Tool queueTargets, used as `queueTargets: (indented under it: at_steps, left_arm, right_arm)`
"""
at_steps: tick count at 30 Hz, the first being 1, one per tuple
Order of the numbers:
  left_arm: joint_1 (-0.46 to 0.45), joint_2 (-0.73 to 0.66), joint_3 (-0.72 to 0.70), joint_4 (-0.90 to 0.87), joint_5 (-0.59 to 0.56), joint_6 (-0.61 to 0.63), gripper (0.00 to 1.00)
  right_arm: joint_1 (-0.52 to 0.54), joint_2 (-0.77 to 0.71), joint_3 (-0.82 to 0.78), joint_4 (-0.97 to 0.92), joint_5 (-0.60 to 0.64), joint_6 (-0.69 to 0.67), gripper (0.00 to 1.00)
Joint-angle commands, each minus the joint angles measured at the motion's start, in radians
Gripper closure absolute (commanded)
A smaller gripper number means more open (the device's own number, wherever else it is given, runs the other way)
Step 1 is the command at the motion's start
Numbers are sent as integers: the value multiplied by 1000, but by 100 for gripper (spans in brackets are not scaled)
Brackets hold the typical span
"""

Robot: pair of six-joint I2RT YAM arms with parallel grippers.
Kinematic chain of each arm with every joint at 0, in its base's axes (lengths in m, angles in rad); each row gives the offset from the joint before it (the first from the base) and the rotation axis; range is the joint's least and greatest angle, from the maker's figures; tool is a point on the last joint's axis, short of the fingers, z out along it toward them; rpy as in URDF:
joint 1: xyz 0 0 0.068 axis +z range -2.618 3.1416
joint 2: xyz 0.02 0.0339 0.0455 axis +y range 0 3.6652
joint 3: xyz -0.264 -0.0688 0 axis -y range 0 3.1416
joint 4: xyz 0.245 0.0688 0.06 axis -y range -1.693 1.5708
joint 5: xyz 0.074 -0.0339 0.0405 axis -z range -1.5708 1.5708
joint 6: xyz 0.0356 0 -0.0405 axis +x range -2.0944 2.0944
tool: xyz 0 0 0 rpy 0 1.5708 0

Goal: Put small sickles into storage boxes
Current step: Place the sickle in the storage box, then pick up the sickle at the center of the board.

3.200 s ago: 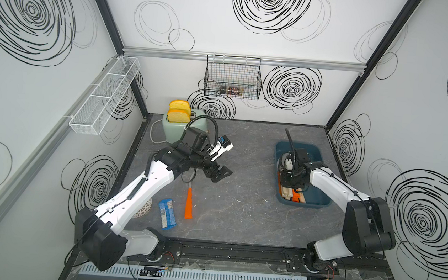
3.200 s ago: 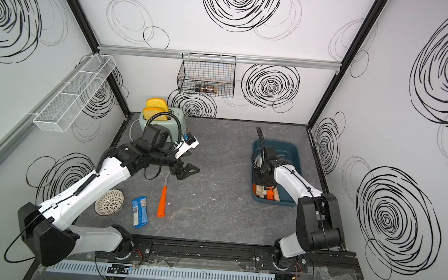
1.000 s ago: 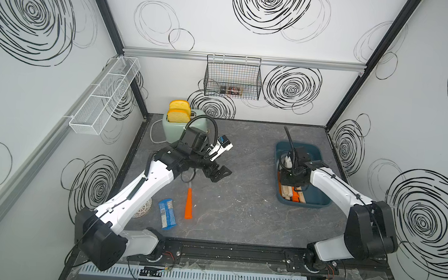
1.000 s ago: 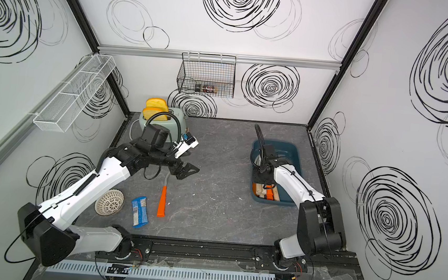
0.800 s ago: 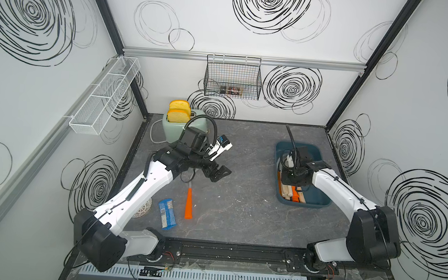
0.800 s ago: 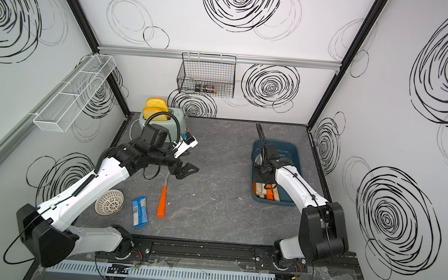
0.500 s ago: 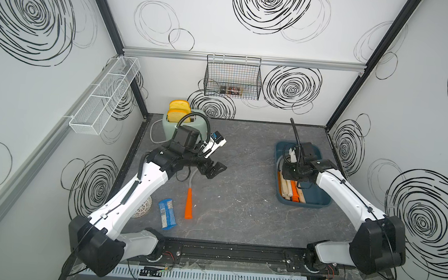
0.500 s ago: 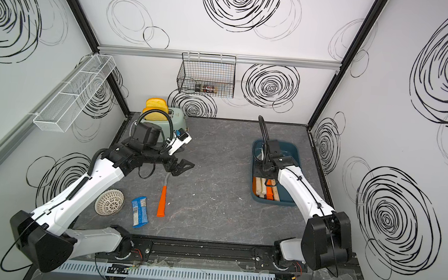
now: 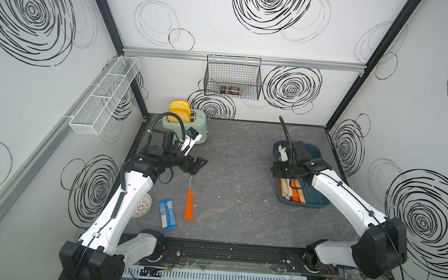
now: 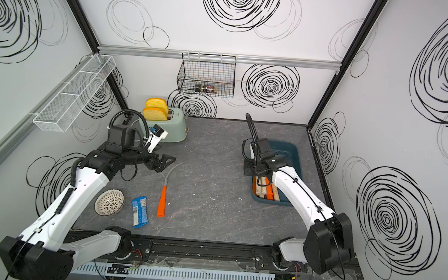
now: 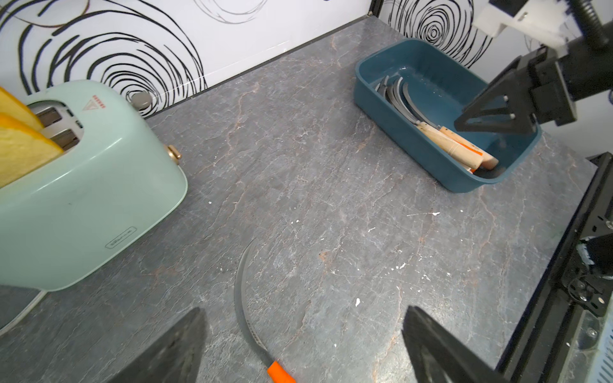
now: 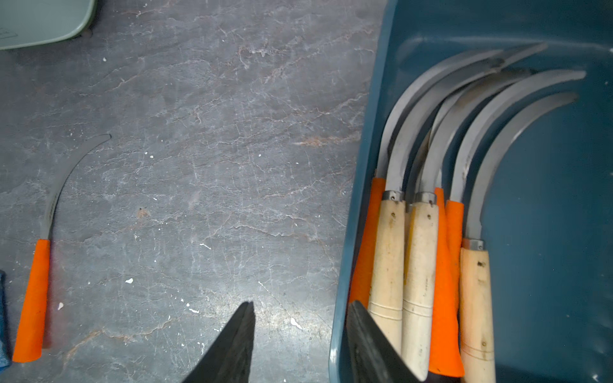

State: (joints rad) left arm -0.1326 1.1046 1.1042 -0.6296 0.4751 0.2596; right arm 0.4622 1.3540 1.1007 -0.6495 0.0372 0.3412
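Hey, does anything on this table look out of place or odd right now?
Yes. One orange-handled sickle lies loose on the grey table, while the other sickles are packed side by side in the teal tub. Nothing looks spilled or broken.

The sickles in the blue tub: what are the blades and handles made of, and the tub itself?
Blades: likely steel, dull grey with a brushed, slightly stained sheen.
Pale handles: look like unvarnished wood, with turned grooves and a metal collar.
Orange handles: probably plastic or a rubbery coating, uniform bright colour.
Tub: seems moulded plastic, smooth, with soft glossy highlights.
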Motion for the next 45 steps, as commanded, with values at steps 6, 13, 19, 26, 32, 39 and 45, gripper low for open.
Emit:
queueTargets:
  at_steps: [6,13,19,26,32,39,45]
  left_arm:
    - [76,-59,-50,-4,56,15,4]
    - [96,-89,-75,-7,59,19,4]
    - [108,-92,-82,-6,67,17,4]
    - [110,-86,-86,3,74,11,4]
    - [110,-82,-87,3,79,8,4]
    - [110,-88,-93,1,72,13,4]
    - [110,-88,-92,4,72,13,4]
  right_arm:
    - [68,-14,18,54,201,87,45]
    - [-68,-134,-189,320,-36,68,24]
    - [-66,-105,-174,300,-40,37,2]
    - [-118,-95,-173,287,-17,82,2]
    - [-159,-112,-179,299,-107,44,2]
    - [-189,-94,-165,249,-139,89,2]
    - [-220,-133,-229,360,-309,61,2]
